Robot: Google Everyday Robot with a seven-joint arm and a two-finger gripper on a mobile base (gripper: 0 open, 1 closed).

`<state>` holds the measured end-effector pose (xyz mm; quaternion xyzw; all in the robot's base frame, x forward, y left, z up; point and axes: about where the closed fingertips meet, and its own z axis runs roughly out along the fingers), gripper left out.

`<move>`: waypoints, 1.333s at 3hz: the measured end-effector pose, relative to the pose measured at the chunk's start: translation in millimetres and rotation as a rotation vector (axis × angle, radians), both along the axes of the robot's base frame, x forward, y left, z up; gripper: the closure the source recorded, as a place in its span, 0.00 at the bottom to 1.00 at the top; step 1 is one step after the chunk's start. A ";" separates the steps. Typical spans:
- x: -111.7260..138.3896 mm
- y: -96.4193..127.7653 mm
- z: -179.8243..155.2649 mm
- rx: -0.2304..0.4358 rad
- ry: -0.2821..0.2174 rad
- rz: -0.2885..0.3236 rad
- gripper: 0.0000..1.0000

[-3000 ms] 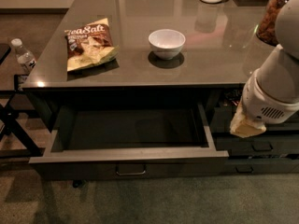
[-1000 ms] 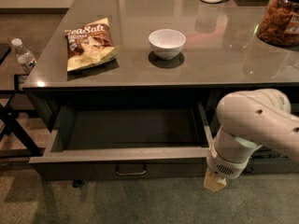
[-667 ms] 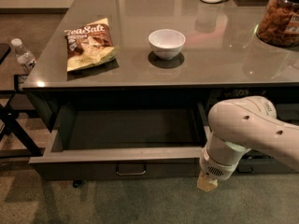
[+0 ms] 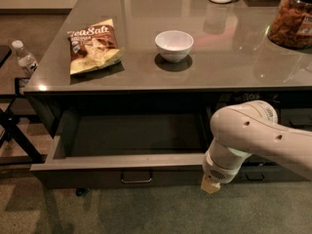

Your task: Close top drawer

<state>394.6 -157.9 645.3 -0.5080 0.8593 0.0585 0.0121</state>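
The top drawer point(image 4: 87, 161) is a wide dark grey drawer, pulled far out from under the counter, with grey inner walls and nothing inside. Its flat front panel carries a small metal bar handle point(image 4: 136, 180) at the centre. My gripper point(image 4: 211, 184) hangs at the end of the white arm, low in front of the drawer's right front corner, right of the handle. Only a tan tip shows below the white wrist.
On the grey counter point(image 4: 234, 67) lie a chip bag point(image 4: 92, 45), a white bowl point(image 4: 174, 45) and a snack jar point(image 4: 293, 18). A water bottle point(image 4: 23, 57) stands on a black stand at left. Another drawer handle point(image 4: 254, 176) shows behind the arm.
My arm has swung from the counter's right side down and left, to the front of the drawer's right corner. The drawer stands as far open as before.
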 end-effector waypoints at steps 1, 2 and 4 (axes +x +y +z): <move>14.8 -0.7 -2.6 0.005 -0.019 -0.009 1.00; 25.9 3.3 -3.6 0.014 -0.030 -0.005 1.00; 66.3 23.4 10.2 0.043 -0.085 0.030 1.00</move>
